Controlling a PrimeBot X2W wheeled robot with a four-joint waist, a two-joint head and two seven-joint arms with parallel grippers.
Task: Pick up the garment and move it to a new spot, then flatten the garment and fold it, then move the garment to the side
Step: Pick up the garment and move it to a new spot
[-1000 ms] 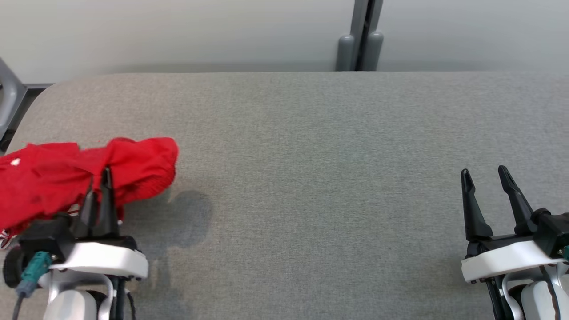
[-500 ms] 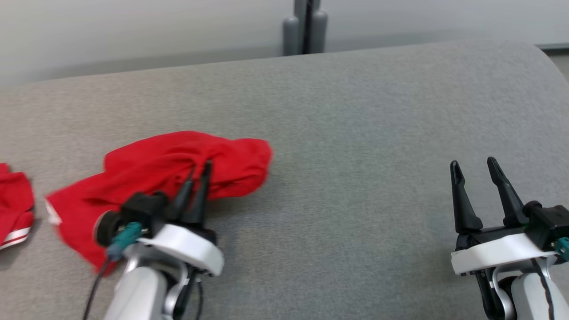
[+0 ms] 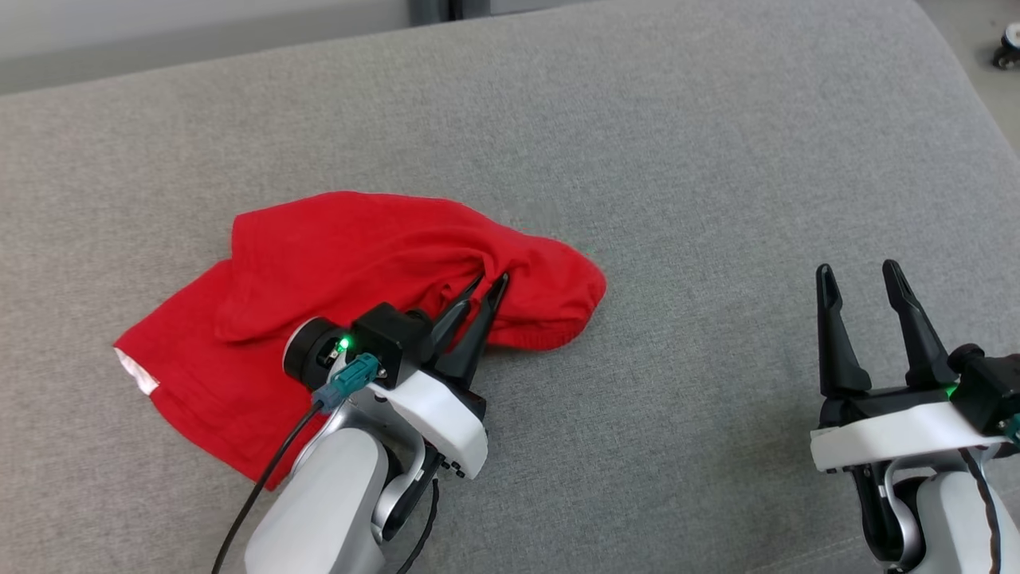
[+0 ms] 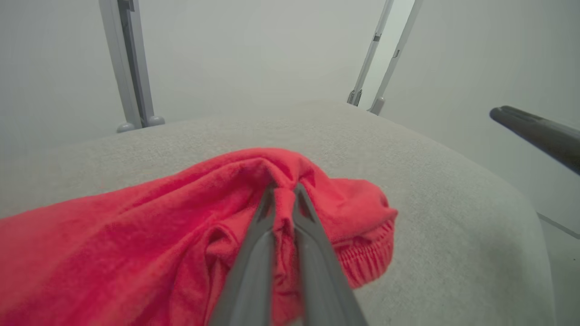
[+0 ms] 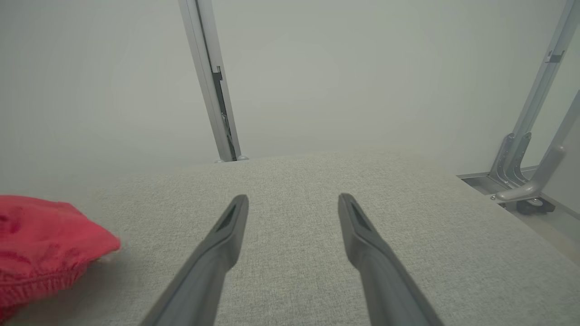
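A crumpled red garment lies on the grey padded table, left of centre in the head view. My left gripper is shut on a fold near the garment's right end; in the left wrist view the fingers pinch red cloth between them. A white trim shows at the garment's left corner. My right gripper stands open over bare table at the lower right, well apart from the cloth. The right wrist view has its fingers spread, with the garment's edge at the far left.
The table's rounded right corner falls off to the floor, where a small castor stands. Metal frame posts rise against the pale wall behind. A dark fingertip of the other gripper crosses the left wrist view's right side.
My left gripper has dragged the garment rightward across the table, toward its middle. The head camera has turned right and tipped down. The right gripper stayed open.
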